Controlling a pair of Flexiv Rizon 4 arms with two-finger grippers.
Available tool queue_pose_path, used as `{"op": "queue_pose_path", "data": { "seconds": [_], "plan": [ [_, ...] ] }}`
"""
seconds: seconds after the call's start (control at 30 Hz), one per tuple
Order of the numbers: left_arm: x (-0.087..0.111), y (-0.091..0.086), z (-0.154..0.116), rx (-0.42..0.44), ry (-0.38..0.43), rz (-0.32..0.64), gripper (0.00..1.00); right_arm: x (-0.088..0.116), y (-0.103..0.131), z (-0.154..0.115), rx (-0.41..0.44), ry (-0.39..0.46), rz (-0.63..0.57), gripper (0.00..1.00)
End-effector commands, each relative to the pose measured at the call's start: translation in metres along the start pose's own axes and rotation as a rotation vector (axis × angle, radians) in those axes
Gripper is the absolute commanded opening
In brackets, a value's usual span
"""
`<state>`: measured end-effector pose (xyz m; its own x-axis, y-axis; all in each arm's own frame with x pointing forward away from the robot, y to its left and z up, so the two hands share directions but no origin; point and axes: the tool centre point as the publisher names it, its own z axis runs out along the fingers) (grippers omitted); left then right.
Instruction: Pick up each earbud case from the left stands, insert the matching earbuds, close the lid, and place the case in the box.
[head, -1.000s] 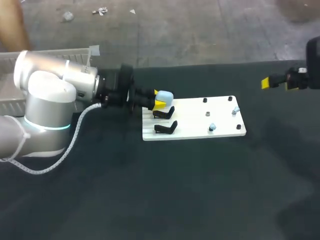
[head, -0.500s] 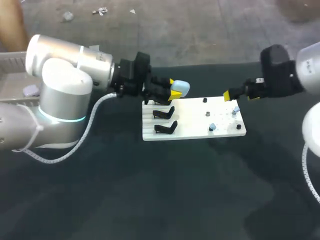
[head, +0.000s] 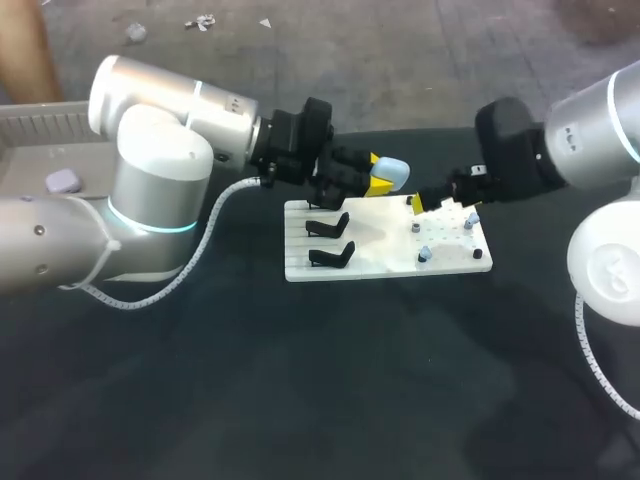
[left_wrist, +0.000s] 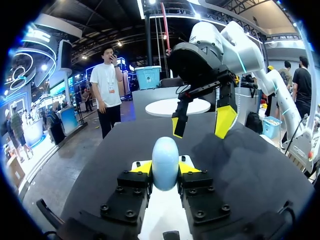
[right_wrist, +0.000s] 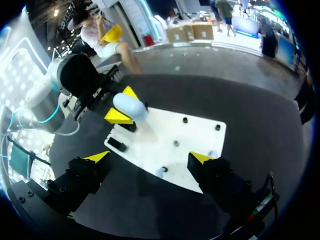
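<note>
Pale-blue earbud case (left_wrist: 165, 152) is clamped between the two yellow tips of the left gripper (left_wrist: 165, 169), one tip pressed on each flank. The case is held in the air, rounded end pointing away from the wrist.

Landmark taken: white board (head: 385, 262), lying flat on the dark table (head: 300, 380).

- In the head view the case is recorded above the board's far edge, about midway along it and clear of the board surface.
- Three black stands (head: 330, 240) are noted at the board's left end, one behind the other. The held case is up and to the right of the rear stand, not touching it.
- Two small pale-blue earbuds (head: 470, 218) are seen upright on the board's right part, one near the far right corner, the other nearer the front edge.
- Small dark posts (head: 410, 201) are noted on the same right part of the board, with a grey one between them.
- The right gripper (head: 443, 203) is recorded over the board's far right portion, near the rear earbud. Its fingers are spread wide apart with nothing between them. In the right wrist view the board's middle is framed between the two tips.
- In the left wrist view the two grippers face each other, the right one just ahead of the case and apart from it.
- A grey box (head: 100, 106) is noted well to the left of the board, beyond the left arm. A small lilac object (head: 62, 181) lies in it. Its kind cannot be told.
</note>
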<state>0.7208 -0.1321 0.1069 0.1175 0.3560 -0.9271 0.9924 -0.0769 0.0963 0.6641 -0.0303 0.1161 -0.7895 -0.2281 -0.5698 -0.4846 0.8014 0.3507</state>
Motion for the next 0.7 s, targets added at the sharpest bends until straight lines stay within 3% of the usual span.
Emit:
{"op": "queue_pose_path", "data": {
  "seconds": [0.03, 0.7],
  "plan": [
    [-0.001, -0.003, 0.003, 0.021, -0.011, 0.003, 0.0, -0.009, -0.003, 0.009, -0.009, 0.015, -0.003, 1.0],
    [-0.007, -0.03, 0.003, 0.07, -0.071, 0.015, 0.0, -0.027, -0.015, 0.013, 0.036, 0.013, 0.024, 1.0]
  ]
}}
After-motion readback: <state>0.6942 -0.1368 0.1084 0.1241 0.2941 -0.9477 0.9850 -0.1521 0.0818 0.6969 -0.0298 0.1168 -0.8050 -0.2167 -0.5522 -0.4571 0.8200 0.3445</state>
